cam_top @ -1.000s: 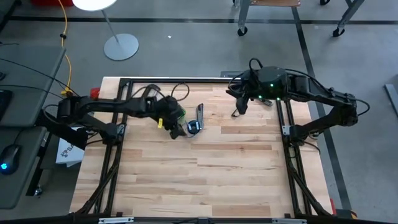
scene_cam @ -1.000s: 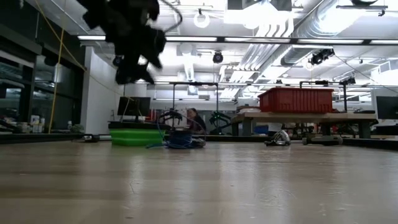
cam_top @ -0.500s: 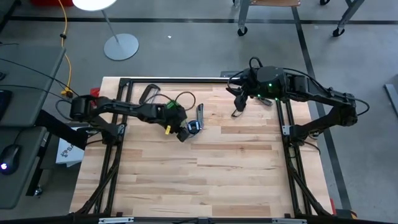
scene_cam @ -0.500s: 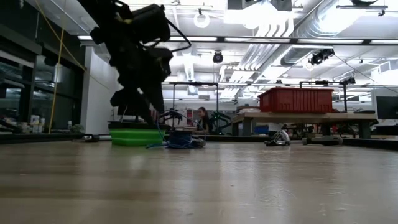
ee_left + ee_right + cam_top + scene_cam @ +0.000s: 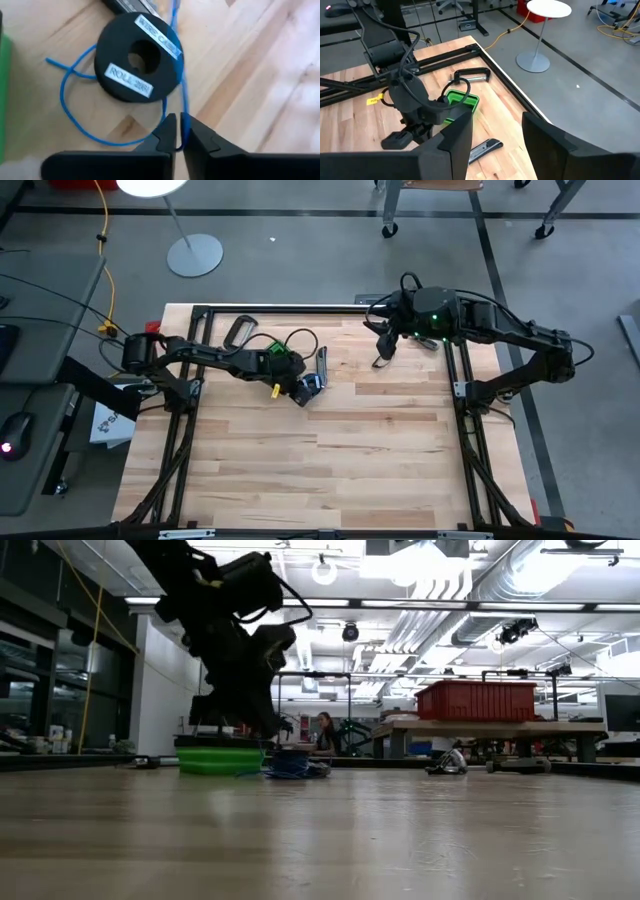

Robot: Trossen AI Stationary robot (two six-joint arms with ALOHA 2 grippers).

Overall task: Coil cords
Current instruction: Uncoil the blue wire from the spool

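From above, the left gripper (image 5: 303, 392) is seen lowered close above the table (image 5: 380, 470) beside the green box (image 5: 275, 355), at the dark spool (image 5: 313, 383). The right gripper (image 5: 383, 352) is held apart, fingers spread, near the table's far edge. In the left wrist view, the fingertips (image 5: 170, 131) are pinched together on the blue wire (image 5: 182, 100), just beside the spool (image 5: 139, 58).
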